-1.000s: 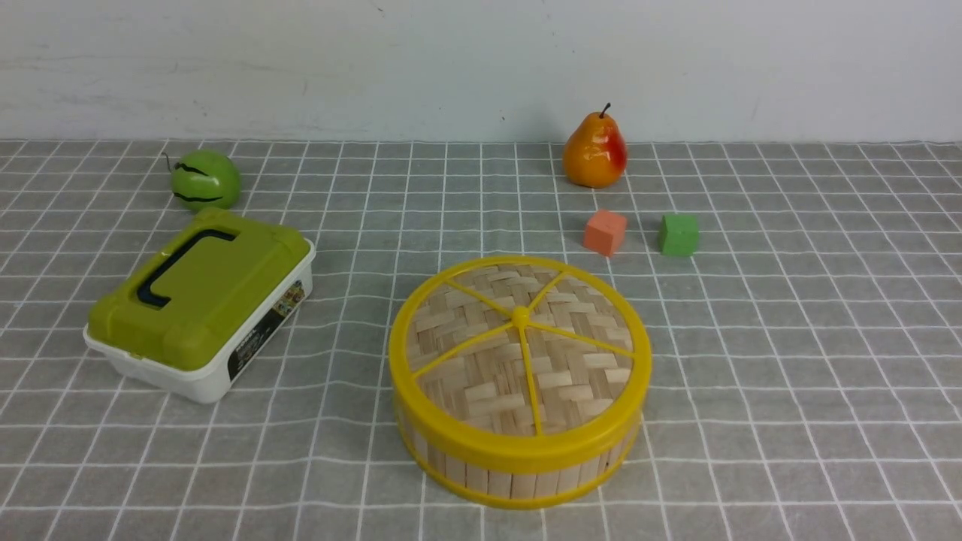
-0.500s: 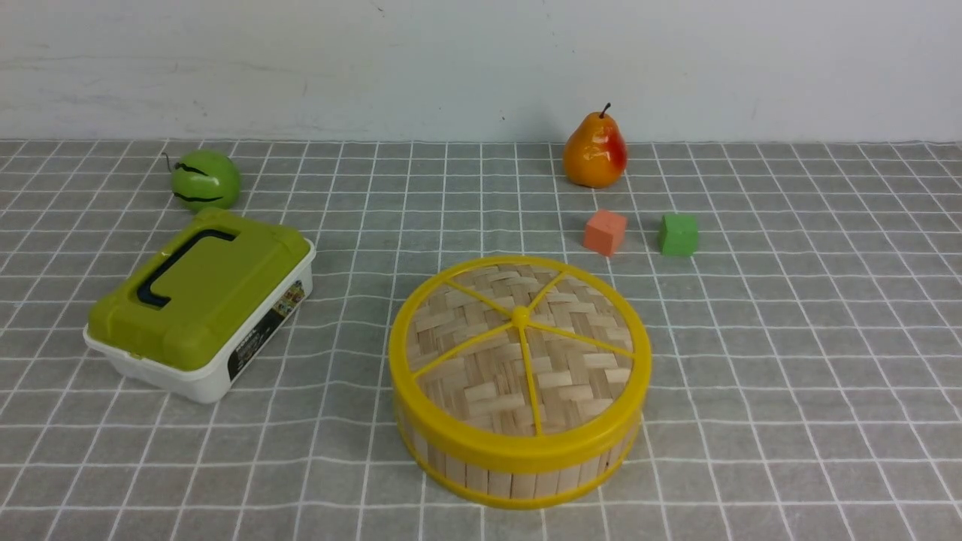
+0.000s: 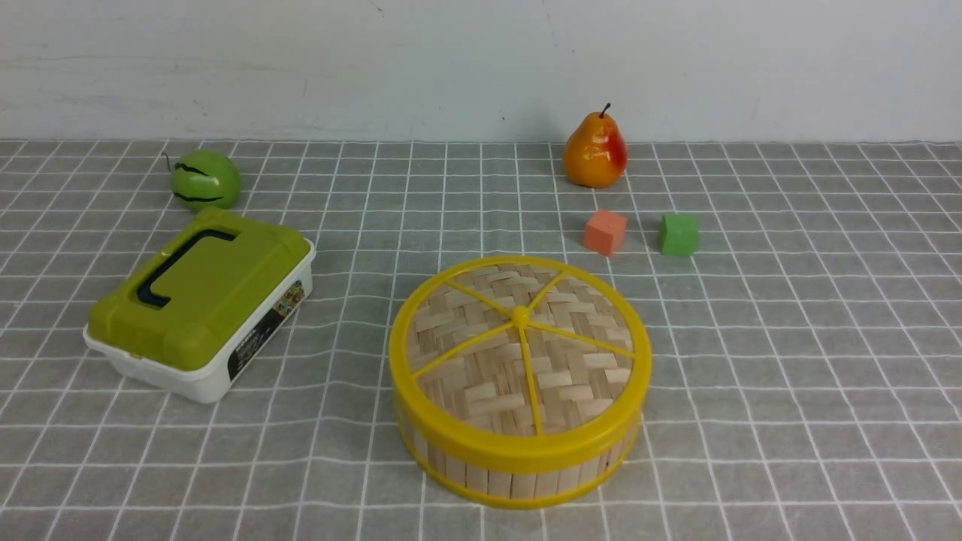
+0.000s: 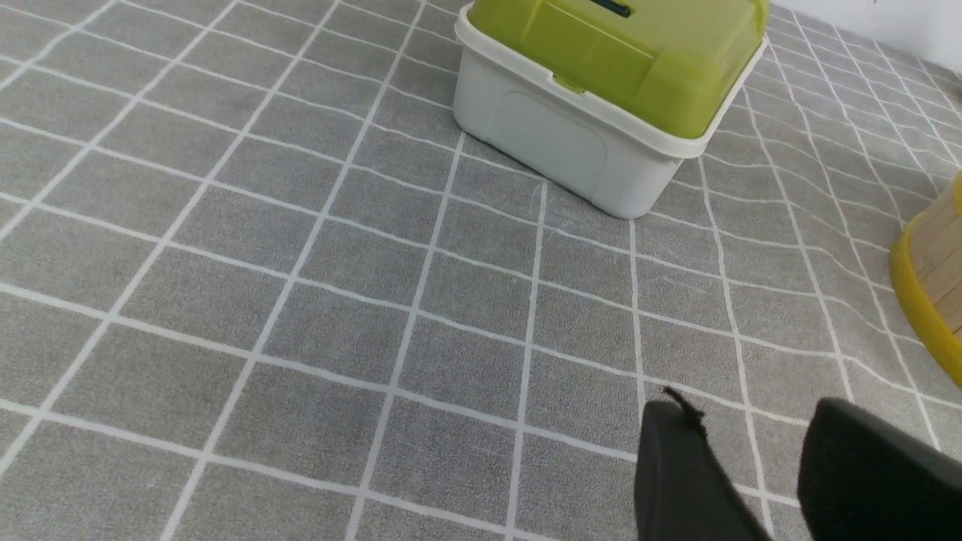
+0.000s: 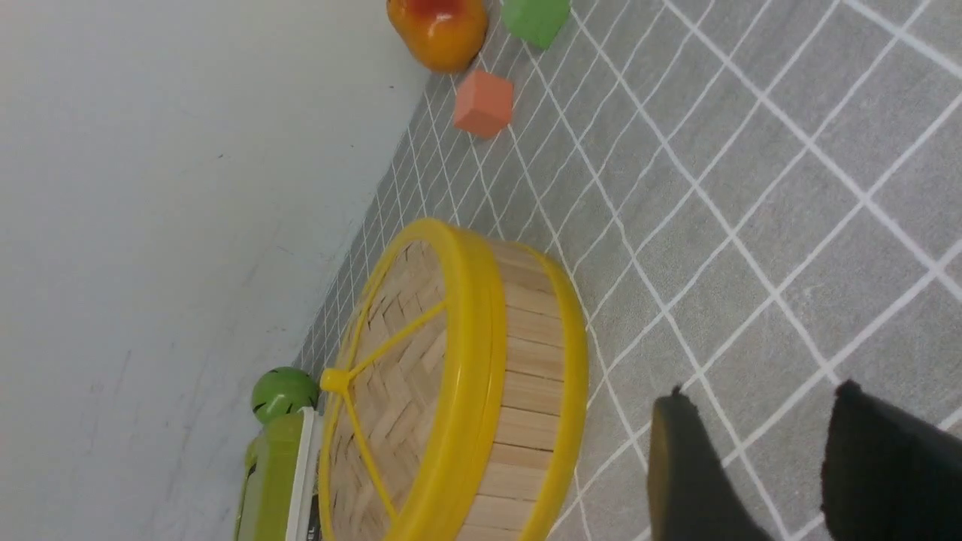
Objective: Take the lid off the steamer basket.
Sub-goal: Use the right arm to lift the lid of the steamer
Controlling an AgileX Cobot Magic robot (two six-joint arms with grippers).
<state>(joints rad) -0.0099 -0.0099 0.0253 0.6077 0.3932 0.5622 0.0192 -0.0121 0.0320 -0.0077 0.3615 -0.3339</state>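
Observation:
The woven bamboo lid (image 3: 518,346) with yellow rim, spokes and central knob sits closed on the steamer basket (image 3: 518,473), near the middle front of the table. Lid (image 5: 391,376) and basket (image 5: 533,391) also show in the right wrist view. A sliver of the basket (image 4: 932,278) shows in the left wrist view. Neither gripper shows in the front view. My left gripper (image 4: 751,428) is open and empty above the cloth, apart from the basket. My right gripper (image 5: 759,413) is open and empty above the cloth beside the basket.
A white box with an olive-green lid (image 3: 199,300) lies left of the basket. A green round fruit (image 3: 204,179) sits behind it. A pear (image 3: 595,150), an orange cube (image 3: 605,231) and a green cube (image 3: 679,234) stand at the back right. The grey checked cloth (image 3: 789,338) covers the table.

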